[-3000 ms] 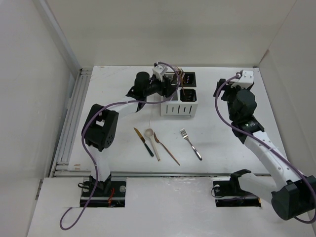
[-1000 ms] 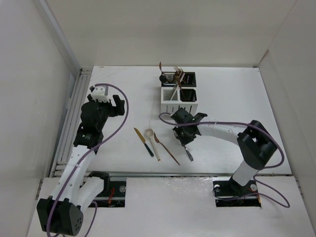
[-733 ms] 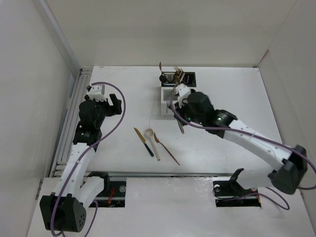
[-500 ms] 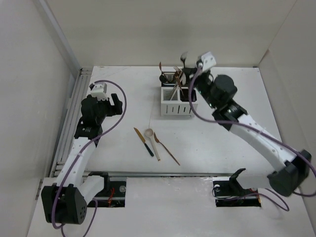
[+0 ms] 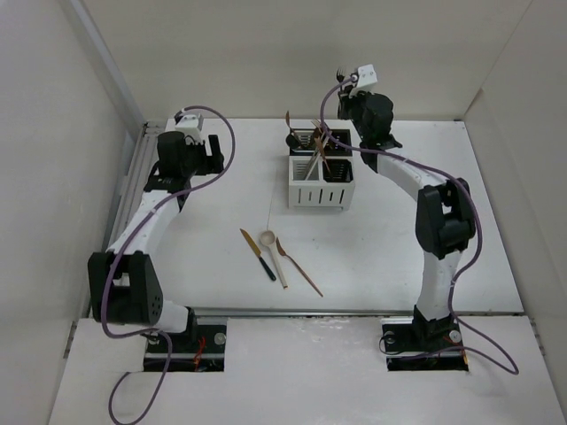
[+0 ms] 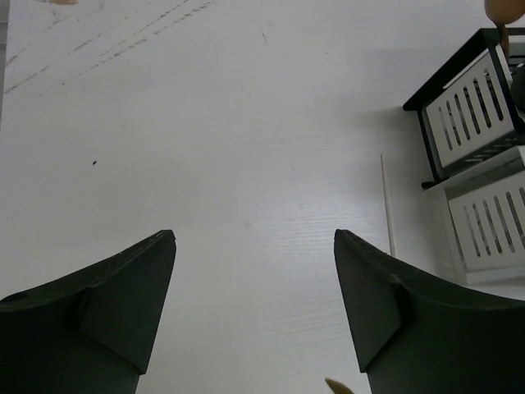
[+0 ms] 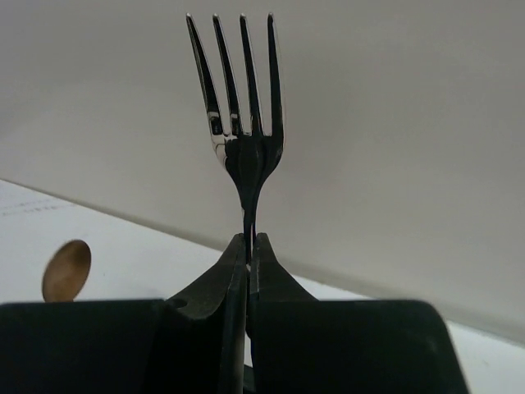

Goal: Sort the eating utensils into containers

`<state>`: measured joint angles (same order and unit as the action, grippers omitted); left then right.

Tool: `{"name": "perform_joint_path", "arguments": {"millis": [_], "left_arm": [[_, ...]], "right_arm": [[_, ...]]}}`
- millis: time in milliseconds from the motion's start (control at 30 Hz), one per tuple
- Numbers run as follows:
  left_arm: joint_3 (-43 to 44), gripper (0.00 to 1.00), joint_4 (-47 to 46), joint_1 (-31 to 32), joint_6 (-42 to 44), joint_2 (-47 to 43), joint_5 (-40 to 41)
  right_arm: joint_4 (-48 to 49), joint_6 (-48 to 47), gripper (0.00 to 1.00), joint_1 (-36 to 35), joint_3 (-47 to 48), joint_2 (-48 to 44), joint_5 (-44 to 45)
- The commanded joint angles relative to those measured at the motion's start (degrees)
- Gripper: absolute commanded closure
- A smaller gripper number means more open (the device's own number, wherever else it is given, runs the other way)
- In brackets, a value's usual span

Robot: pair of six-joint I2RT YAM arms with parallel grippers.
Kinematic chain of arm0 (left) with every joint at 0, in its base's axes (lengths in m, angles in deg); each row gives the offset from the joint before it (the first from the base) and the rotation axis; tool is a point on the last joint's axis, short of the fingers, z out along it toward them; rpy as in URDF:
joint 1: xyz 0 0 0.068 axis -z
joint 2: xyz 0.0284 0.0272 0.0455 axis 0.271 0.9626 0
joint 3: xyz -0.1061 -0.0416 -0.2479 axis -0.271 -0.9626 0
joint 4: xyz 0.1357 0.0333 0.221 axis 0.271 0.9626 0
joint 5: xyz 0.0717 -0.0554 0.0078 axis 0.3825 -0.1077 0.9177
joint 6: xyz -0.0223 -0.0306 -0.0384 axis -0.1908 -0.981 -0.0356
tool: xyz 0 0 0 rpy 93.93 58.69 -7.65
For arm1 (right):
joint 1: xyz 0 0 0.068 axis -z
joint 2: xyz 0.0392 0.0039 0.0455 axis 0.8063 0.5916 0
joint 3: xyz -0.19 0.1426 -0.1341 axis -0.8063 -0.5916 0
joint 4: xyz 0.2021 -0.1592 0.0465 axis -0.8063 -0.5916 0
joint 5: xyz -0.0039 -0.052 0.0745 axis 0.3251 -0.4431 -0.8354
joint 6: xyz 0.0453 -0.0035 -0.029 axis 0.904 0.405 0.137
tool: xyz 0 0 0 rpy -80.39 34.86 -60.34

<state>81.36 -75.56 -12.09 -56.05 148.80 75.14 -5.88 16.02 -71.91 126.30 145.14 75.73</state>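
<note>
My right gripper (image 7: 248,240) is shut on the neck of a silver fork (image 7: 244,90), tines upward against the back wall. In the top view that gripper (image 5: 344,99) hangs above the back of the caddy (image 5: 319,193), whose compartments hold several upright utensils (image 5: 317,142). A copper spoon bowl (image 7: 66,271) shows at the lower left of the right wrist view. On the table lie a copper-and-black knife (image 5: 257,254), a white-bowled spoon (image 5: 273,252) and a copper spoon (image 5: 298,266). My left gripper (image 6: 254,238) is open over bare table, left of the caddy (image 6: 467,123).
A pale thin chopstick (image 6: 387,205) lies on the table just left of the caddy. White walls close in the table at the left (image 5: 53,177), back and right. A rail (image 5: 133,204) runs along the table's left edge.
My right arm picked the fork off the table and carried it up and back to above the caddy. My left arm drew away from the caddy to the left.
</note>
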Motion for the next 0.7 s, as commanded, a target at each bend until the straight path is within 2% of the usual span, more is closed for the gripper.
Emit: {"name": "perform_joint_path", "arguments": {"millis": [0,133,300,500,667], "left_arm": [[6.0,0.25,-0.6,-0.3,1.6,3.9,-0.4],[9.3,0.25,0.1,-0.3,2.7,7.8,1.1],[9.3,0.25,0.1,-0.3,2.7,9.7,1.1],[8.8,0.25,0.1,-0.3,1.7,10.3,0.0],[8.8,0.25,-1.1,-0.3,1.1,11.3,-0.5]], "right_arm": [[7.0,4.8,1.00,0.3,2.4,-0.5,-2.1],[6.3,7.5,1.00,0.9,-2.5,-2.5,-2.1],[5.1,8.6,1.00,0.9,-8.9,-6.8,-0.9],[0.2,8.6,1.00,0.9,-9.4,-8.0,-0.9],[-2.4,9.1,1.00,0.3,-10.1,-5.1,-0.3]]}}
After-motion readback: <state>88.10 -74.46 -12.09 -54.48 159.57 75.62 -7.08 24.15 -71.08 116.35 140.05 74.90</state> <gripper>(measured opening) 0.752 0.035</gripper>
